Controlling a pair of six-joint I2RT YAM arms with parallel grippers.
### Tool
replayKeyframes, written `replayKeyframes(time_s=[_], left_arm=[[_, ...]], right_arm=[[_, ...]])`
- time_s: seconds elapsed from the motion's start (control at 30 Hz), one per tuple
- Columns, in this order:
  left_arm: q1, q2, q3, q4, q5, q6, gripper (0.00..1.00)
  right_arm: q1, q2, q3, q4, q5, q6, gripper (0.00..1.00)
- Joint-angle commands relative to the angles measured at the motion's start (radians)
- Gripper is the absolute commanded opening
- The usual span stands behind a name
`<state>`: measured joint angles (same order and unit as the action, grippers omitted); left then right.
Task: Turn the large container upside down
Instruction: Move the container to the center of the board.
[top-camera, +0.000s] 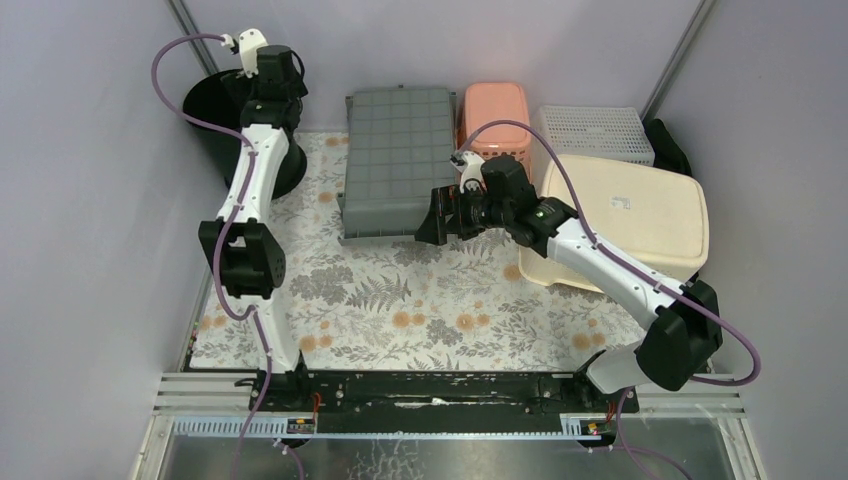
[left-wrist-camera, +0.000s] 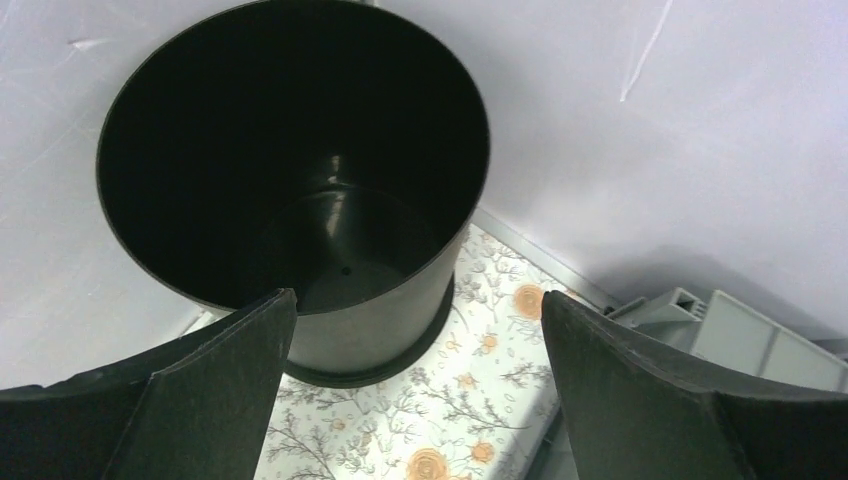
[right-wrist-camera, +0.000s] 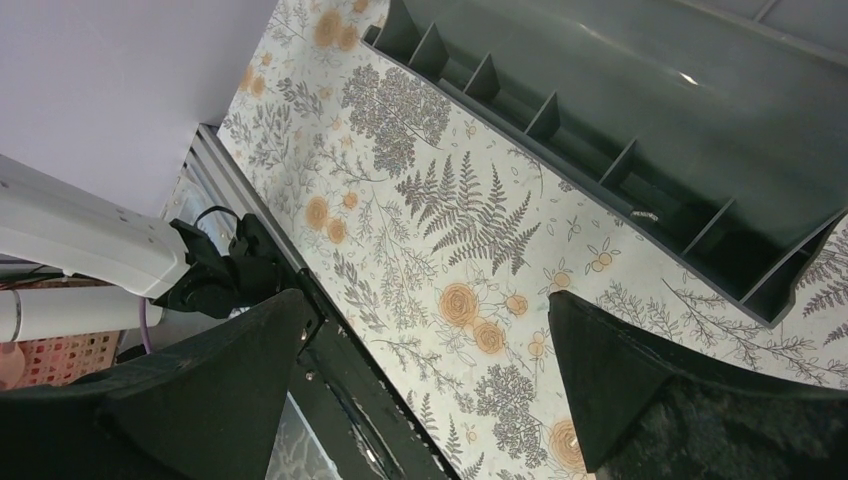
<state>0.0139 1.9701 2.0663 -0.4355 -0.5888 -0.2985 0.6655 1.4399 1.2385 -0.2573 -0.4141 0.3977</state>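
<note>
A black bucket (top-camera: 210, 120) stands far left on floral cloth (top-camera: 400, 300), pink basket (top-camera: 495, 108) and white basket (top-camera: 595, 130) behind.

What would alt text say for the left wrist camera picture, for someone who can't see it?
An empty black bucket stands upright on a floral tabletop by a pale wall, framed by the left claw's two wide-open black fingers. A grey container's corner peeks in at right.

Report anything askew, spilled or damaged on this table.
Nothing looks spilled or broken. The grey bin and the cream tub both lie bottom up, while the black bucket in the far left corner stands upright and empty.
</note>
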Motion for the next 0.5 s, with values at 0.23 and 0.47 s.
replayKeyframes(time_s=[0.23,0.47], left_arm=[[0.034,0.046,-0.043,0.065,-0.090,-0.014,1.00],[0.052,0.114,-0.008,0.015,-0.065,-0.015,0.99]], right_arm=[[-0.001,-0.034,-0.060,0.061,-0.048,0.008,0.99],[-0.001,-0.077,-0.148,0.127,-0.075,0.010,0.99]])
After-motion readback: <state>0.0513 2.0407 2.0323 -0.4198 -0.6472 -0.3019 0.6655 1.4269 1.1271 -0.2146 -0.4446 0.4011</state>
